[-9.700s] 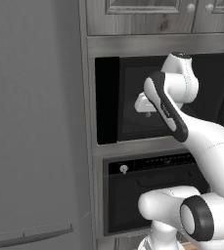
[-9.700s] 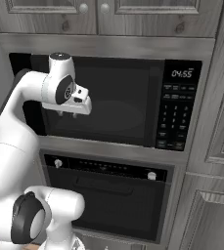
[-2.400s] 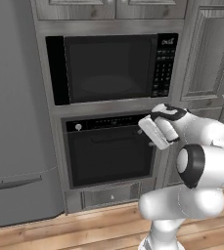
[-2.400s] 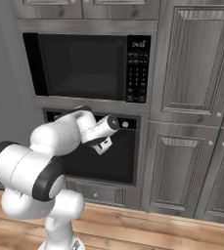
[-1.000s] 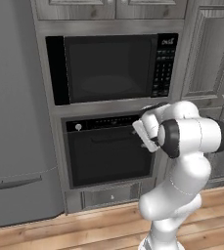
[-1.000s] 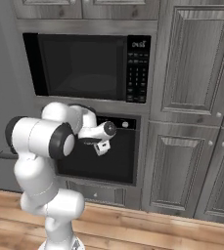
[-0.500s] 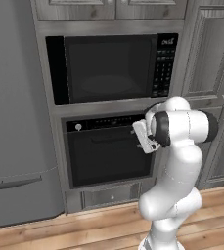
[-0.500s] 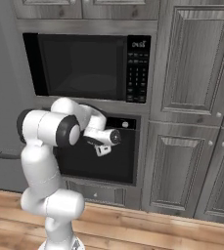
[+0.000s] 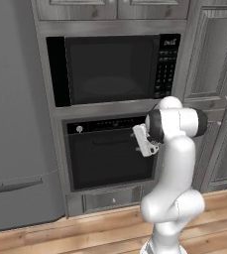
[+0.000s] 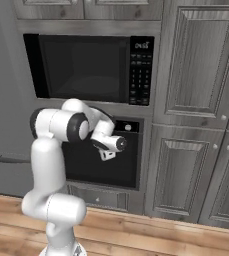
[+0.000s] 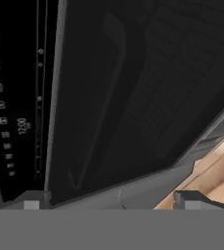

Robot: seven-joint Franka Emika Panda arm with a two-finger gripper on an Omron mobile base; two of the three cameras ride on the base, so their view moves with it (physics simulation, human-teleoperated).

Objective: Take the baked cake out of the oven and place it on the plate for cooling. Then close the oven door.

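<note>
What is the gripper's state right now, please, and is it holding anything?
Gripper: open and empty, poised in front of the closed oven door, near its bar handle.

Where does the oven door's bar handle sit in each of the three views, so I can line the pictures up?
Left base view: the handle runs across the top of the closed oven door, left of the open gripper.
Right base view: cannot tell, the arm covers that spot.
Hand view: handle, a long bar running top to bottom, rolled.
Shared landmark: the oven's control strip.
</note>
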